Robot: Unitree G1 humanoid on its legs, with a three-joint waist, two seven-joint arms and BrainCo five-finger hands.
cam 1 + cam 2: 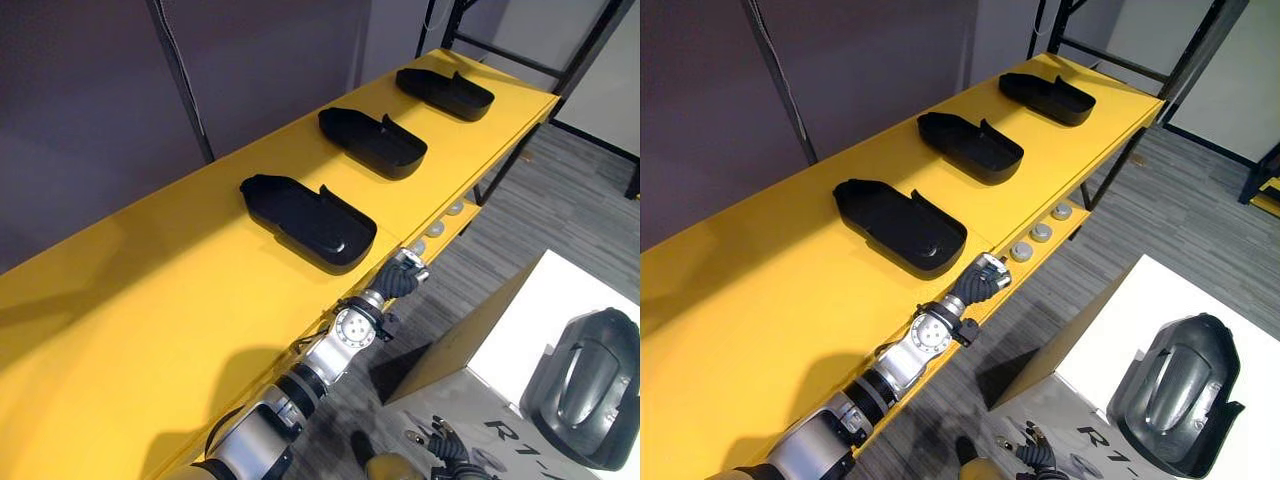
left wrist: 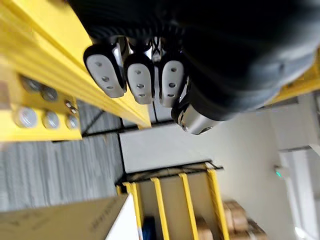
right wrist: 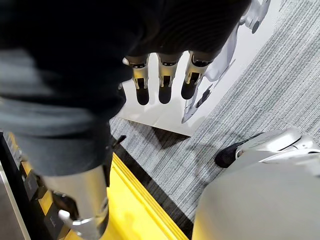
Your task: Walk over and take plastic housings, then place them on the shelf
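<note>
The left arm reaches up from the lower left, elbow low, forearm slanting toward the front edge of the yellow shelf (image 1: 150, 300); the left hand (image 1: 980, 278) sits at that edge, just below the nearest black housing (image 1: 310, 220) and apart from it; its fingers (image 2: 140, 77) lie side by side, relaxed, thumb beside them, holding nothing, with the shelf's yellow front beam close past them. The right hand (image 3: 160, 75) hangs low by the robot's side, fingers straight and pointing down, empty, above the rim of a white-topped box (image 1: 520, 320) and the grey carpet (image 1: 560, 200). On the shelf three black plastic housings lie in a row, open side up, well apart: the nearest, a middle housing (image 1: 372, 142) and a far housing (image 1: 445, 93) close to the shelf's end; a grey housing (image 1: 585, 385) rests on the box to the robot's right.
</note>
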